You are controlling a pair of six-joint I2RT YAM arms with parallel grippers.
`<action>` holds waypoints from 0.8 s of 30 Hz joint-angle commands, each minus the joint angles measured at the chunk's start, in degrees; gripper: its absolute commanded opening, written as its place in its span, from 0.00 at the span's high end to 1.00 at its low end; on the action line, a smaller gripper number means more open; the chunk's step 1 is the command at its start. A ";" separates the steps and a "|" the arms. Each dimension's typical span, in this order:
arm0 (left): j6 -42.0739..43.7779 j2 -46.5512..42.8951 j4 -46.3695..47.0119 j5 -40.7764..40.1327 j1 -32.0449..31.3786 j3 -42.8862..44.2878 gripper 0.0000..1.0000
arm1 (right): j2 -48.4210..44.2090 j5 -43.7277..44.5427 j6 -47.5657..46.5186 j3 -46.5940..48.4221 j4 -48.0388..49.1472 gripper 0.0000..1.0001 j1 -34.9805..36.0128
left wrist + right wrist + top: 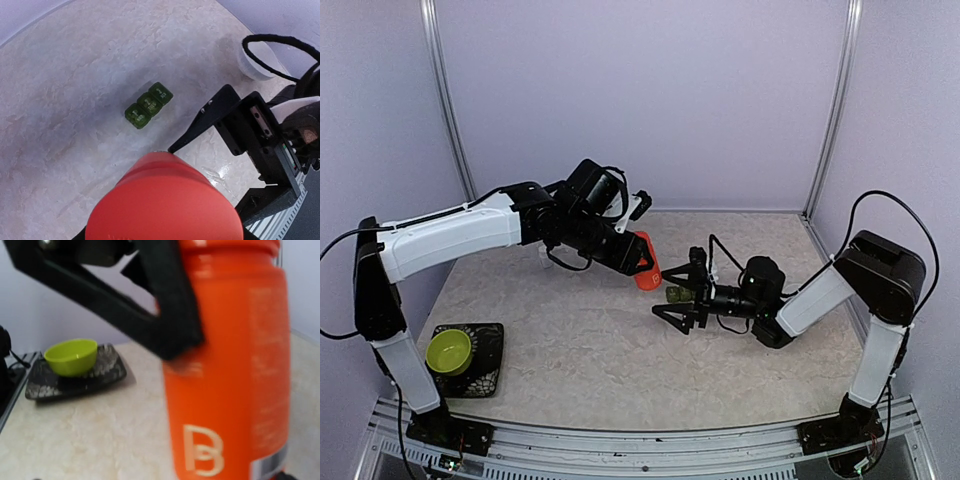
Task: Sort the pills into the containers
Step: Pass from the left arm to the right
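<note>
Clamping left gripper point(638, 256) around one orange bottle point(648, 270), fingers pressed against its sides, carrying it tilted above the marbled table point(580, 350) near the middle. Reading the same bottle from the left wrist as one red-orange mass filling the lower frame, and from the right wrist as a tall orange wall bearing one pale letter mark and blurred print. Holding right gripper point(665, 298) with both fingers spread wide, pinching nothing, hovering just beside the bottle's lower end. Counting one pill box point(148, 105): three dark green square cells joined in a short row, lying flat on the table, each cell top showing a pale mark. Placing it, by the top view, just below the bottle and between the two spread right fingers; by the left wrist view, resting on bare table apart from the nearest black finger point(205, 122), touching neither gripper. Noting one white bowl point(250, 70) at the upper right of the left wrist view, partly hidden behind one black cable loop point(270, 36). Logging one lime-green bowl point(449, 350) sitting on one black tray point(485, 370) at the near left corner of the table, well apart from the pill box.
</note>
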 commanded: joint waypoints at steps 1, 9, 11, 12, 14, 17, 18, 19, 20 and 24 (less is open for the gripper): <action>-0.33 -2.39 -3.20 2.39 -1.86 4.04 0.57 | 0.71 -3.83 2.43 2.52 5.78 0.00 -1.26; -1.22 -3.07 -3.46 5.01 -3.17 5.19 0.57 | 2.15 -5.69 5.07 5.46 8.78 0.00 -1.35; -1.47 -3.23 -3.27 5.45 -3.37 5.25 0.57 | 2.73 -6.84 6.28 6.01 10.22 0.01 -1.48; -1.53 -3.26 -3.19 5.72 -3.41 5.22 0.57 | 3.30 -7.49 7.06 6.44 11.24 0.02 -1.52; -1.74 -3.32 -2.88 5.90 -3.50 5.28 0.57 | 4.54 -9.24 8.74 7.67 13.58 0.07 -1.54; -1.86 -3.39 -2.65 5.98 -3.59 5.39 0.57 | 6.52 -10.65 12.05 8.83 17.33 0.16 -1.68; -1.88 -3.39 -2.64 5.99 -3.59 5.36 0.57 | 7.01 -10.75 13.05 9.08 18.46 0.19 -1.70; -1.93 -3.39 -2.67 5.97 -3.64 5.37 0.57 | 7.54 -10.88 14.06 9.34 19.33 0.24 -1.76; -1.87 -3.46 -2.72 5.89 -3.68 5.28 0.57 | 7.88 -11.13 14.91 9.65 19.74 0.27 -1.79; -1.80 -3.47 -2.73 5.60 -3.68 5.21 0.57 | 8.51 -12.22 15.98 10.46 19.54 0.40 -1.79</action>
